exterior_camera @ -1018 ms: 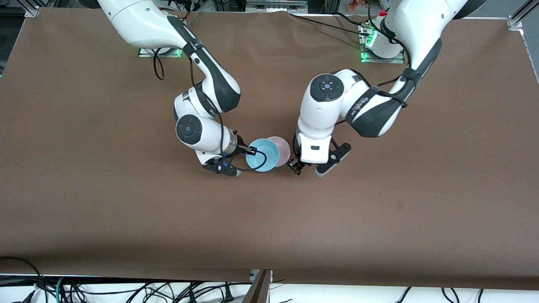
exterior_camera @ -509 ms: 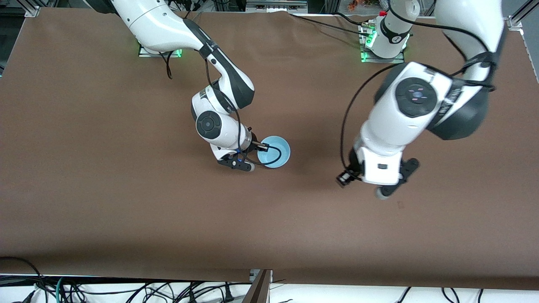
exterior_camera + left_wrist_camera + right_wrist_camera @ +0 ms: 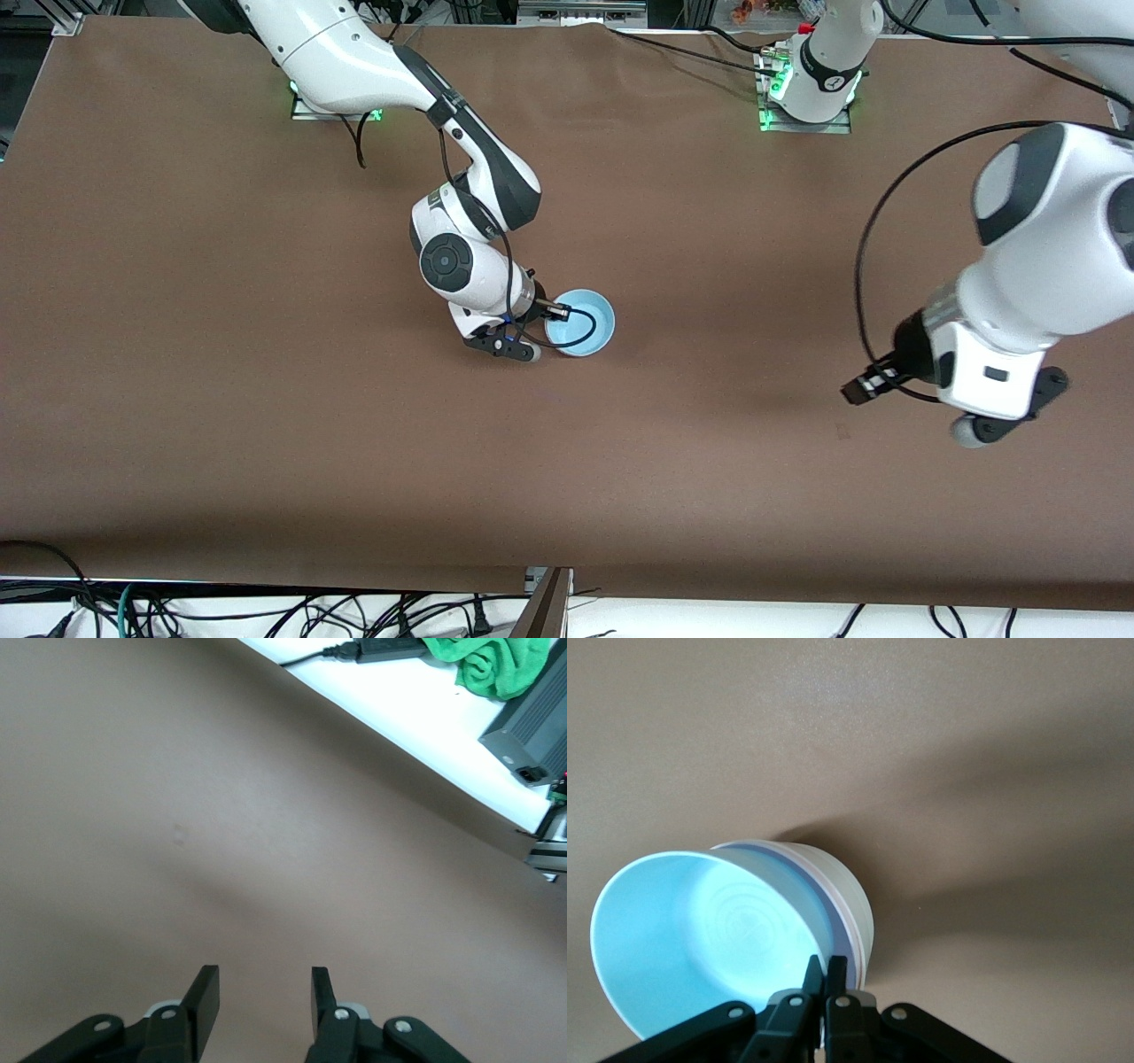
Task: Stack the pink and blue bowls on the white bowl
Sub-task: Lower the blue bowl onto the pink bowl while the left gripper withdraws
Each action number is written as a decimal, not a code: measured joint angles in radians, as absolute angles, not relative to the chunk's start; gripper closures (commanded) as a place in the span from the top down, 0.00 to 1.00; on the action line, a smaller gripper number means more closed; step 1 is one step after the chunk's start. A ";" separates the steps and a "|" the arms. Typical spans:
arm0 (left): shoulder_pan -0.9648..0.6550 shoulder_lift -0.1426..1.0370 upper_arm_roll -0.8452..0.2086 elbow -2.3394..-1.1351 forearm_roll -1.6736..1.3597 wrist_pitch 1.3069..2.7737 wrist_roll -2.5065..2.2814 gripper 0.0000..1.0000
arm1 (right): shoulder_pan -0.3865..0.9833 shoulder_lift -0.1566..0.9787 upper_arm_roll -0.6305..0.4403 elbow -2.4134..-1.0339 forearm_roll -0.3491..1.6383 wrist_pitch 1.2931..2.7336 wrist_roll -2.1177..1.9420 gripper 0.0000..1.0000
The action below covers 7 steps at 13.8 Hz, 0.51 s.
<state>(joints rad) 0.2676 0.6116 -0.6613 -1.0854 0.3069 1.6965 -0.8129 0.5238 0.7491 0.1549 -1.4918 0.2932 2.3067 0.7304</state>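
The blue bowl (image 3: 580,322) is sitting near the middle of the brown tabletop (image 3: 266,425), and it serves here as the landmark. In the right wrist view the blue bowl (image 3: 709,939) is nested on top of two more bowl rims: a pale pink bowl (image 3: 837,930) just under it and a white bowl (image 3: 855,904) as the outermost layer, so the three are sitting as one stack. In the front view only the blue one is showing from above.

The right end effector (image 3: 542,321) is sitting at the rim of the blue bowl, on the side toward the right arm's end of the tabletop. In the right wrist view the right end effector (image 3: 824,979) is clenched, its two fingers (image 3: 811,979) pressed together at the stack's rim with a sliver of rim seemingly pinched between them; whether it is really gripping the bowl I cannot tell for sure. A black cable (image 3: 558,341) from the right wrist is looping over the bowl's opening.

The left end effector (image 3: 966,434) is hanging over bare tabletop well apart from the blue bowl, toward the left arm's end of the tabletop. In the left wrist view the left end effector (image 3: 259,1001) is released, its fingers (image 3: 204,1001) standing apart with nothing between them.
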 measured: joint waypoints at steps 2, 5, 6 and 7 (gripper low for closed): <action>0.313 0.608 -0.661 -1.085 0.306 1.672 -0.703 0.50 | 0.524 0.749 0.154 -1.491 0.293 2.307 0.730 0.00; 0.378 0.604 -0.661 -1.085 0.306 1.631 -0.548 0.51 | 0.523 0.744 0.153 -1.490 0.293 2.300 0.730 0.00; 0.397 0.596 -0.661 -1.084 0.306 1.613 -0.489 0.53 | 0.523 0.742 0.152 -1.490 0.293 2.294 0.730 0.00; 0.414 0.586 -0.661 -1.083 0.306 1.593 -0.429 0.53 | 0.523 0.741 0.152 -1.490 0.293 2.288 0.730 0.00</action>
